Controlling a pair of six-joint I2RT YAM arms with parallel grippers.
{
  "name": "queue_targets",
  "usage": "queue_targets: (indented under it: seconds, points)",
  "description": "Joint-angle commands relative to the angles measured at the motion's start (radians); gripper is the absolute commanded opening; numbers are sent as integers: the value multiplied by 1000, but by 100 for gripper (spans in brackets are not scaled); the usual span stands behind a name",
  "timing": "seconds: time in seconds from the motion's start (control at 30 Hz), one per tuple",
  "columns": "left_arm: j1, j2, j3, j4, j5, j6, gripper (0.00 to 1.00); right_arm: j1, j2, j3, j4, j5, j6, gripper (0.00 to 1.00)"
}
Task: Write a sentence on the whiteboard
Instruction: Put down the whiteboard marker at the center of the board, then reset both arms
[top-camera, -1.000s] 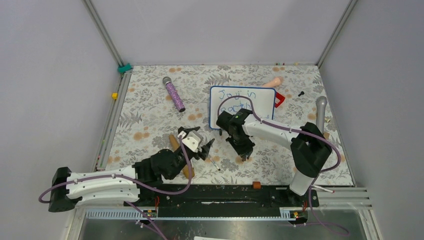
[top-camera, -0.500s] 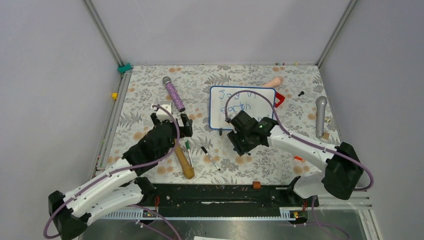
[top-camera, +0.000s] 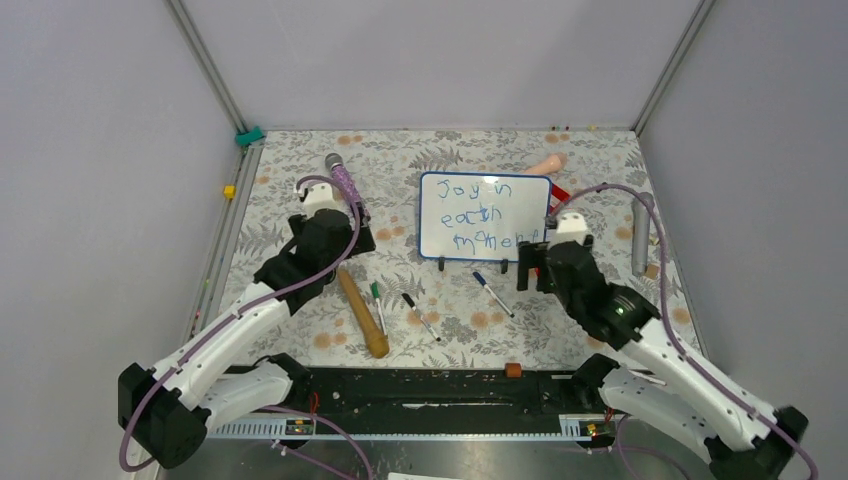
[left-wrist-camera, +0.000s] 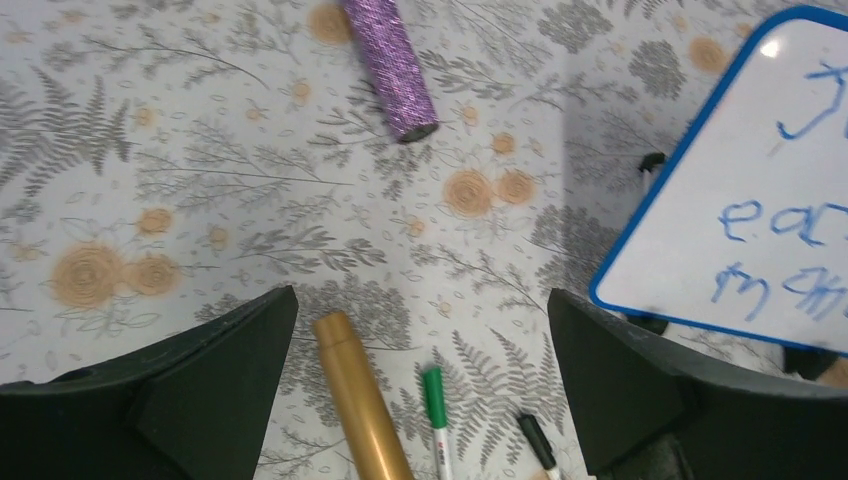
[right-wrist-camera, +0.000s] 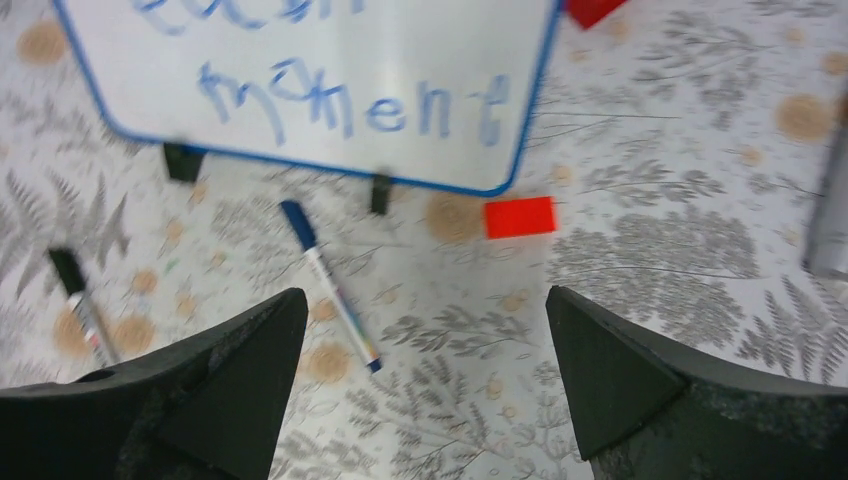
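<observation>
The whiteboard (top-camera: 534, 205) stands on its black feet at the back middle of the floral table. The sentence (top-camera: 480, 214) in blue letters fills it in three lines, "Joy in earth moment". A blue-capped marker (top-camera: 493, 293) lies loose on the table in front of it. My right gripper (top-camera: 535, 266) hovers open and empty near the board's lower right corner, above that marker (right-wrist-camera: 328, 283), with the whiteboard (right-wrist-camera: 450, 40) and the sentence (right-wrist-camera: 350, 100) ahead. My left gripper (top-camera: 338, 243) is open and empty left of the whiteboard (left-wrist-camera: 690, 230).
A gold cylinder (top-camera: 362, 312), a green marker (top-camera: 377, 305) and a black marker (top-camera: 420, 315) lie at front left. A purple glitter microphone (top-camera: 347, 188) lies behind the left gripper. A grey microphone (top-camera: 641, 232) and a red block (right-wrist-camera: 519, 216) sit at right.
The right gripper opened and drew back to the right, leaving the blue marker on the table. The left arm swung left and away, its jaws wider. The board's writing is now uncovered.
</observation>
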Motion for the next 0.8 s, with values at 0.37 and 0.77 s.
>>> queue_targets:
  seconds: [0.37,0.77]
  points:
    - [26,-104,-494,887,-446,586,99,-117,-286,-740,1220,469,-527,100]
    - [171,256,-763,1795,-144,758,97,-454,590,-670,1957,131,-439,99]
